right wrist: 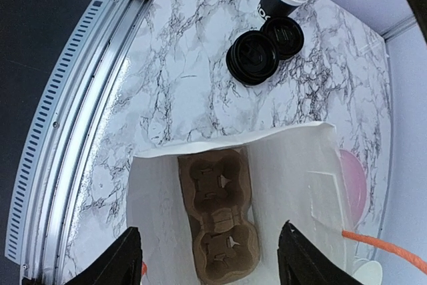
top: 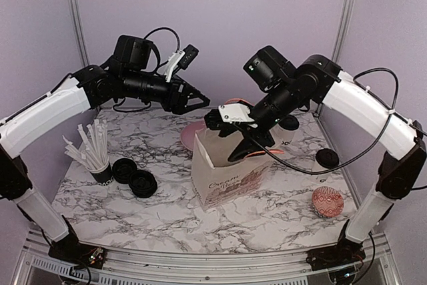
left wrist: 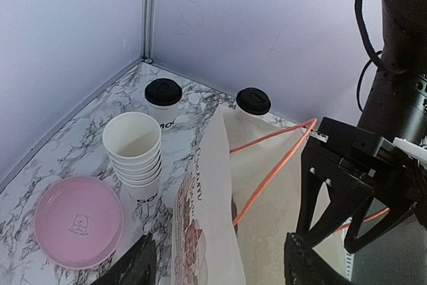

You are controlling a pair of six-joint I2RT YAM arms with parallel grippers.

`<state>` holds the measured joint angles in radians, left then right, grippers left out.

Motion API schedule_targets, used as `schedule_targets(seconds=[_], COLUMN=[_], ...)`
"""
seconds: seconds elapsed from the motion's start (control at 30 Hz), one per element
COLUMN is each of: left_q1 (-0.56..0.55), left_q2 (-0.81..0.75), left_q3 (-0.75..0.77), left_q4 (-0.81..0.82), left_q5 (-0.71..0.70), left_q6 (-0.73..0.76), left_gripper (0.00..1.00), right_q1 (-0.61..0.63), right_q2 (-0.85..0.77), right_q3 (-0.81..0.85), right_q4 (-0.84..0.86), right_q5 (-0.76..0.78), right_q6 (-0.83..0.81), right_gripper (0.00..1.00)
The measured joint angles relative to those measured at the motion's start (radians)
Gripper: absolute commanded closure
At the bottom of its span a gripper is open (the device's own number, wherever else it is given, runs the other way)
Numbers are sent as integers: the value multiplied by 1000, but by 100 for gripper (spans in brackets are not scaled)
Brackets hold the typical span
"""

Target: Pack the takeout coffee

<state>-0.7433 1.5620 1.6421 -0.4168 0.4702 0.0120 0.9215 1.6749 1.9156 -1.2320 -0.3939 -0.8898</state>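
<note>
White cups (left wrist: 162,117), black lids (left wrist: 163,91); pink plate (left wrist: 79,220); grey-veined marble table (top: 167,213).

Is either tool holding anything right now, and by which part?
Nothing is held: the left tool and the right tool both stand open and empty.

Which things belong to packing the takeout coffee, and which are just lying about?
Job: two white paper cups with black lids; white paper bag; brown cardboard cup carrier inside it.
Lying about: paper cup of wrapped straws; loose black plastic lids; round pink plate; stack of lidless white cups; red patterned object.
</note>
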Motion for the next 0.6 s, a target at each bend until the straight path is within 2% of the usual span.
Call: schedule_targets(seconds=[0.3,0.6], left_q1=[-62,-66], left_q2=[175,259], left_q3=[148,188], left_q4=[23,21], left_q5=[-63,-78], left_q6=[0,-5], left_gripper=[35,43], right_q1=[-14,-25], right_q2=[-77,-154], right_q3=[-46,-105], right_q4=[30,74], right_q5=[-8,-5], right_q6=[-2,0], right_gripper=[33,33])
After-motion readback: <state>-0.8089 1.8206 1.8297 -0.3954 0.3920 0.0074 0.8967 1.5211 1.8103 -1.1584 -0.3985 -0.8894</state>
